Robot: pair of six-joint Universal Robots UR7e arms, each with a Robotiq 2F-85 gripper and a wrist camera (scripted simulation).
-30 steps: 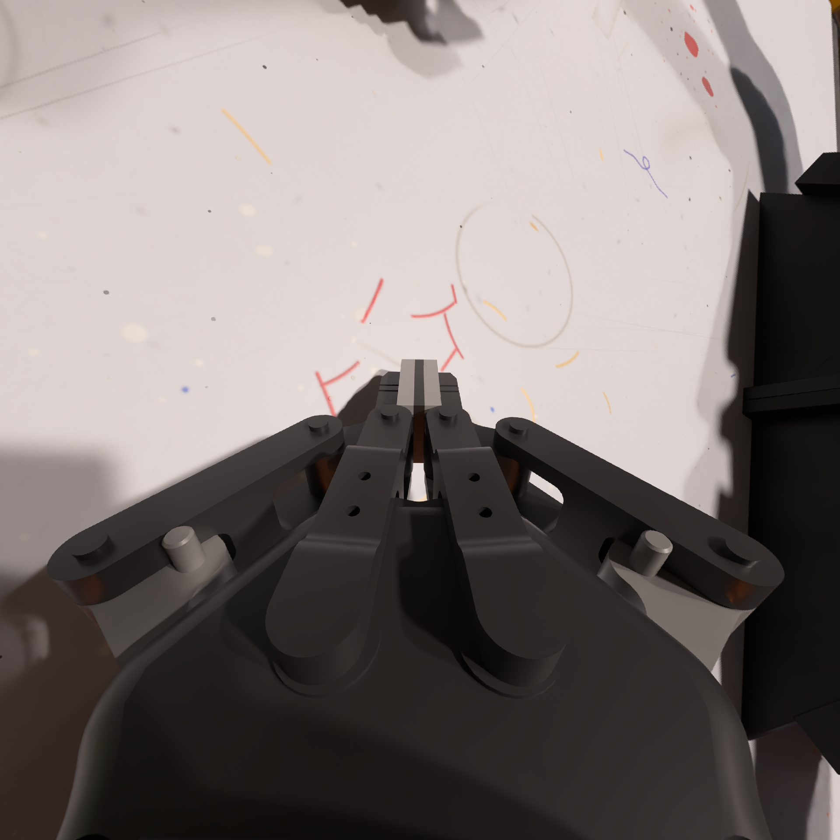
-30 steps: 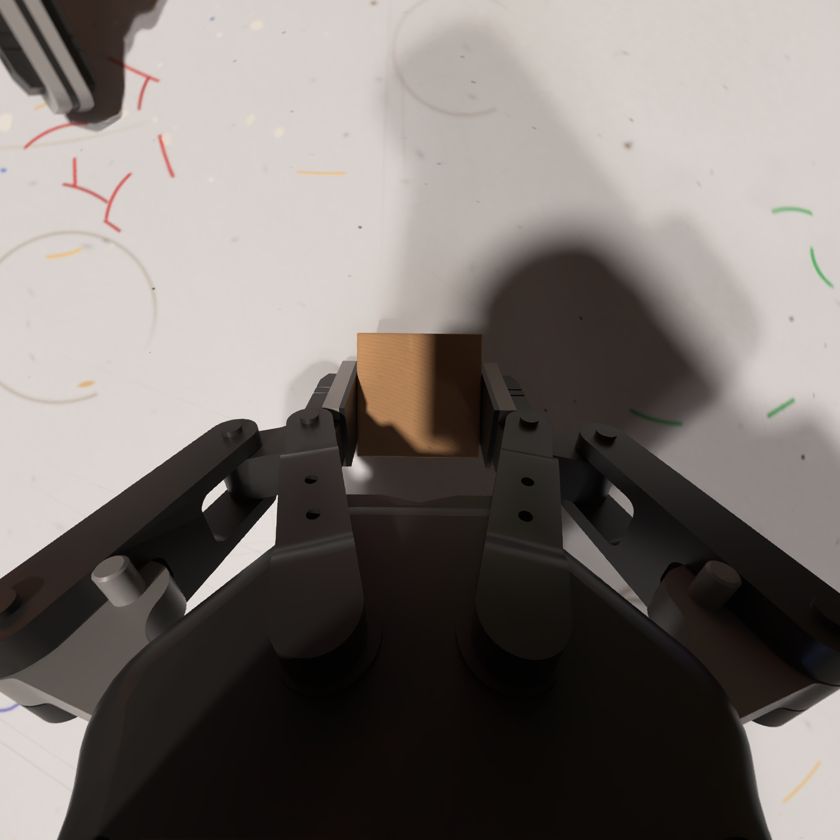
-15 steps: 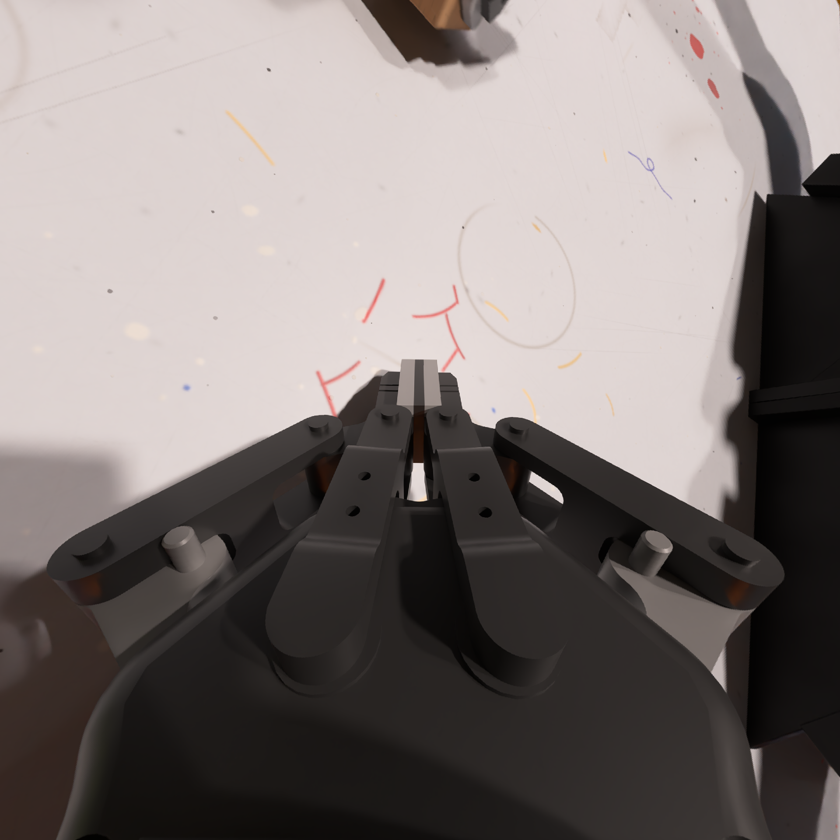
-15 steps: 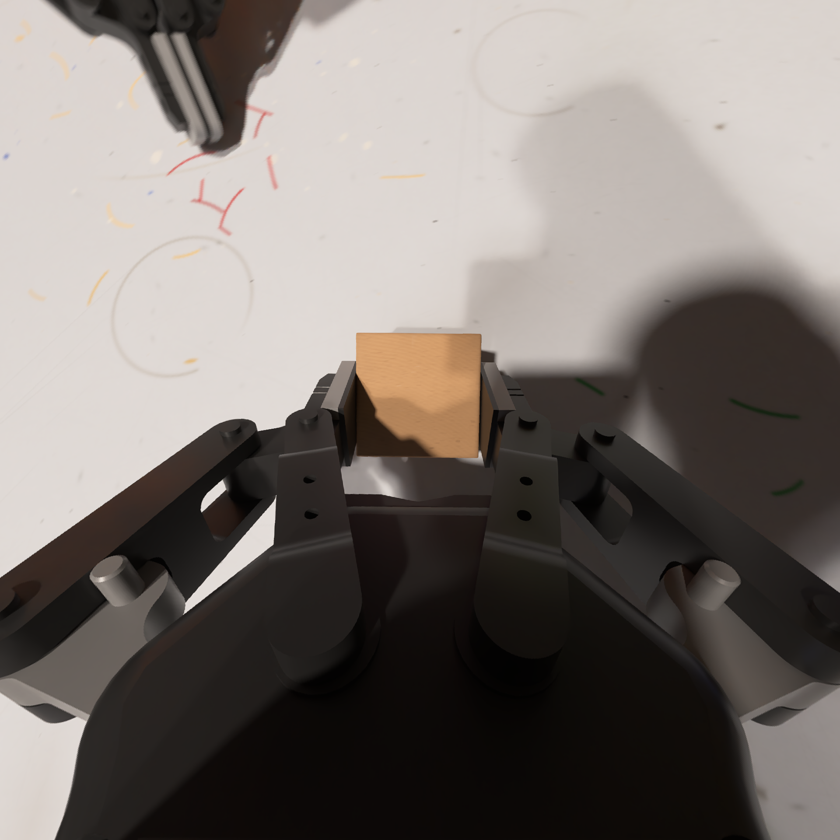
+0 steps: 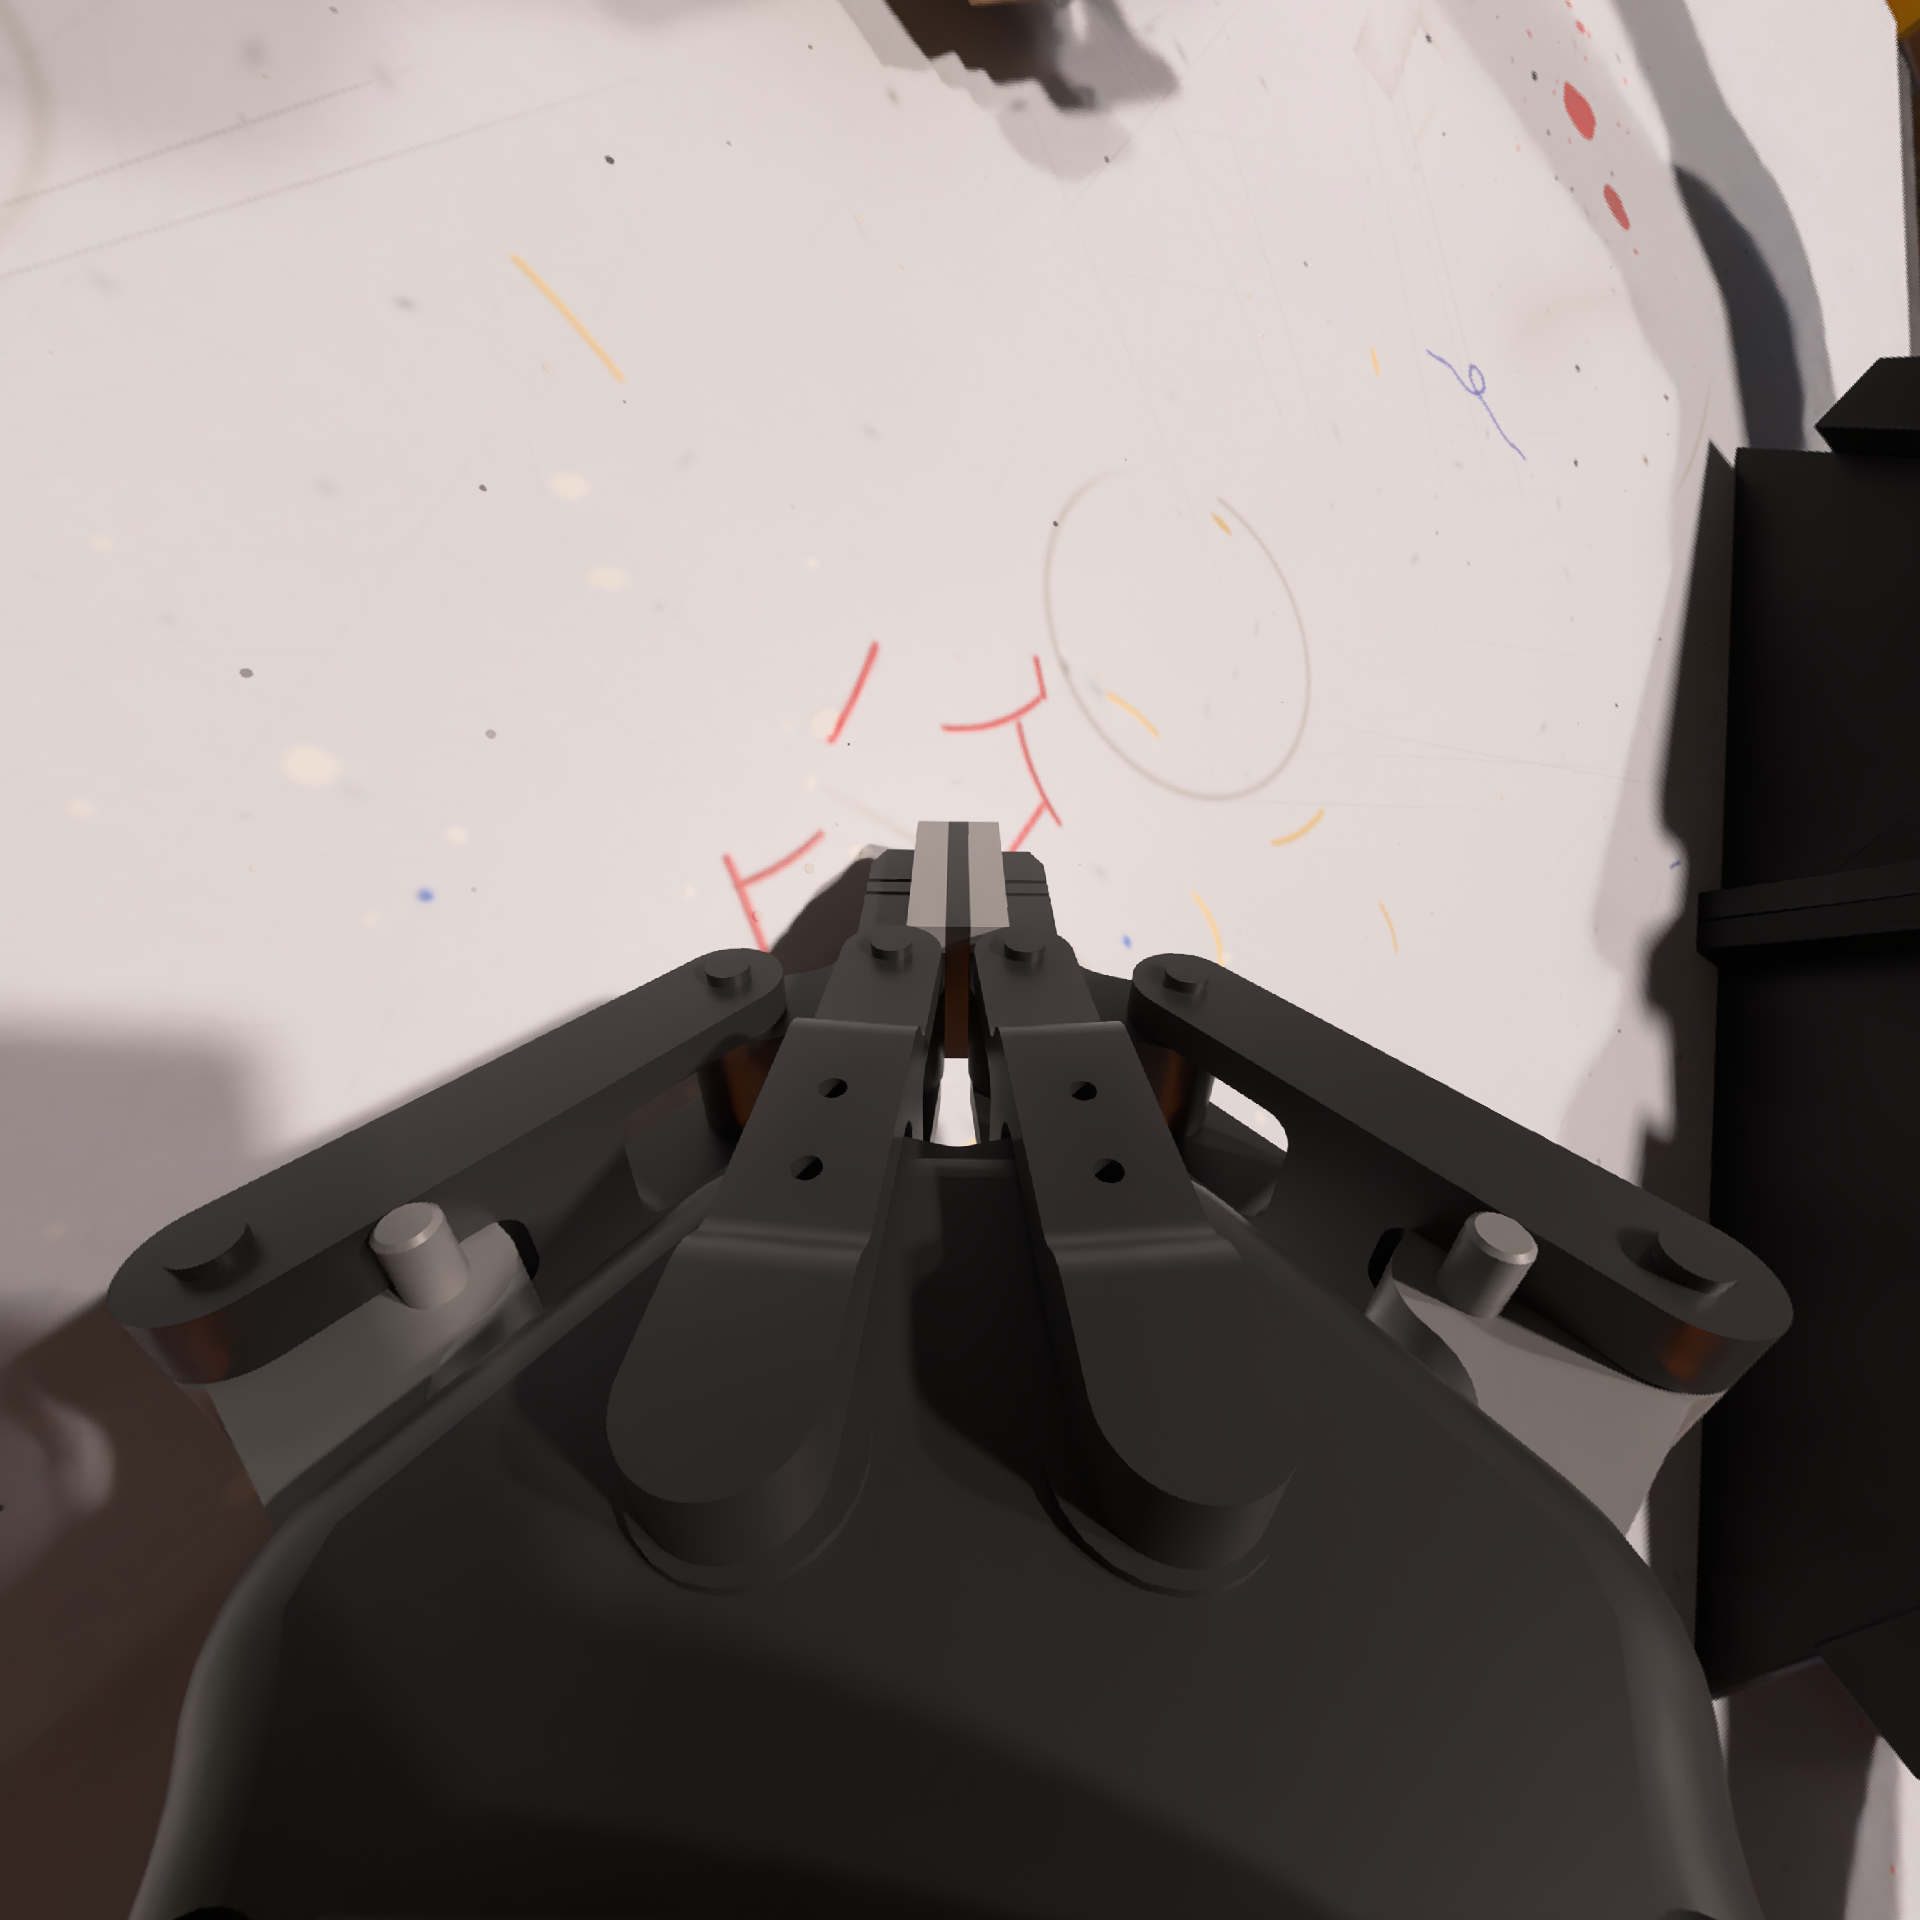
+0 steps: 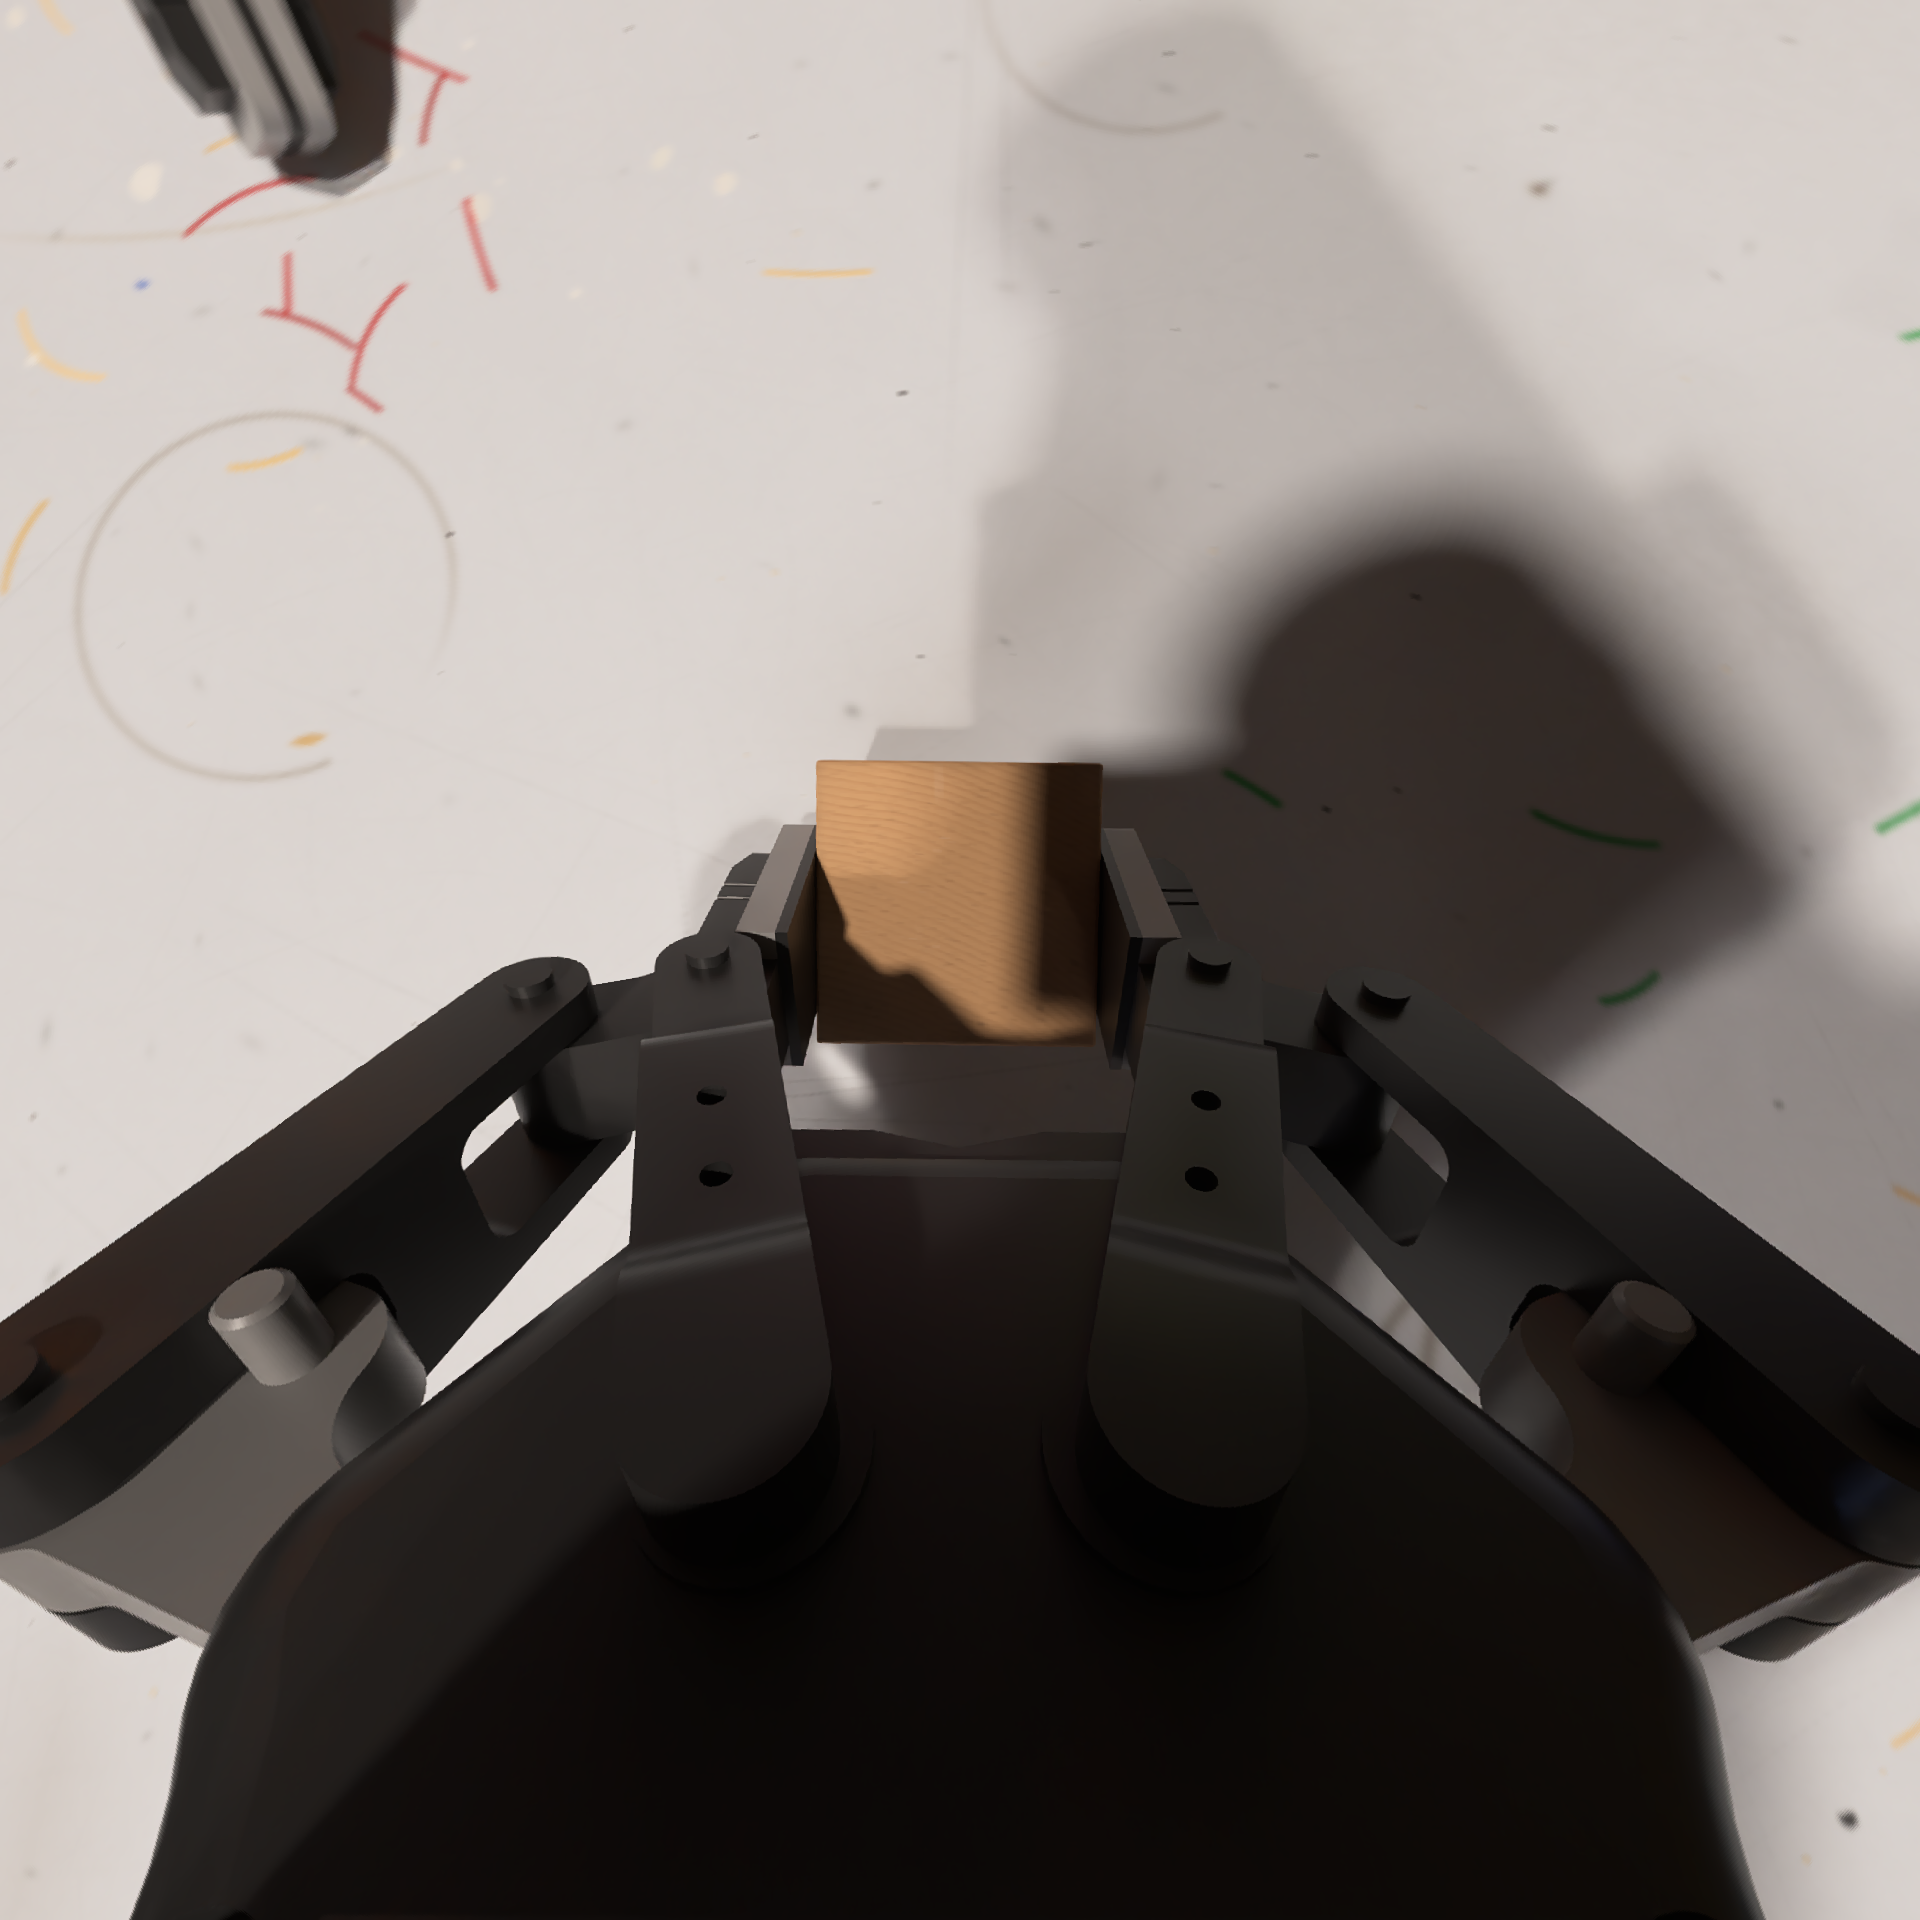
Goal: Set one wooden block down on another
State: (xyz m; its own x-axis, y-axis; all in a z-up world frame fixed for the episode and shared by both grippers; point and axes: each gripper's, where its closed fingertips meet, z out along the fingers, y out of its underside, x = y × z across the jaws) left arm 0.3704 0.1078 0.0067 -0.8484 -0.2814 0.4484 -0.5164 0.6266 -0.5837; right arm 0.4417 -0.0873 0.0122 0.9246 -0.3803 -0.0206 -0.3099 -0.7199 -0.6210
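Observation:
My right gripper (image 6: 958,894) is shut on a light-brown wooden block (image 6: 956,899), held between its two pads above the white table; the block is partly in shadow. My left gripper (image 5: 956,868) is shut with its grey pads together and nothing between them, low over the table near red pen marks. It also shows in the right wrist view at the top left (image 6: 275,99). In the left wrist view the right gripper's edge with a sliver of the block shows at the top edge (image 5: 987,5). No second block is in view.
The white table (image 5: 520,520) bears scribbles: red marks (image 6: 332,312), a pencilled circle (image 6: 265,592), green dashes (image 6: 1590,831). A black box-like structure (image 5: 1818,935) stands along the right edge of the left wrist view. Heavy arm shadows fall on the table's right side.
My right gripper, still holding the block, has shifted over the table: the circle and red marks moved in its view, and the left gripper slid toward the top left corner. The left gripper stayed still.

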